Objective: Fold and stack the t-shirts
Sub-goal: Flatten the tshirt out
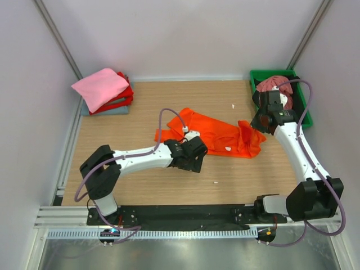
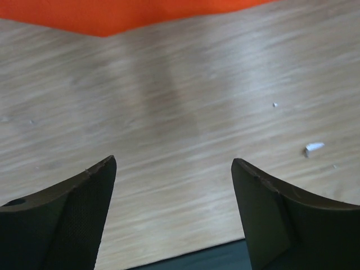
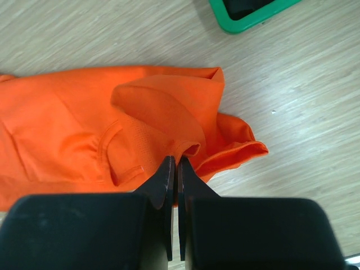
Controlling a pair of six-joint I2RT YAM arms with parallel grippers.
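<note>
Mid-table: orange t-shirt (image 1: pixel 216 132), crumpled. Right gripper (image 3: pixel 177 160) clamped on fold at its 3 o'clock end; left gripper (image 2: pixel 174 163) wide open, empty, at 7 o'clock. Risk: thin pinch slips; one-sided pull bunches cloth.

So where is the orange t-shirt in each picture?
Top view: the orange t-shirt lies spread out in the middle of the picture.
Left wrist: only a strip of it shows along the top edge.
Right wrist: it fills the left and middle.
Shared landmark: the wooden table.
</note>
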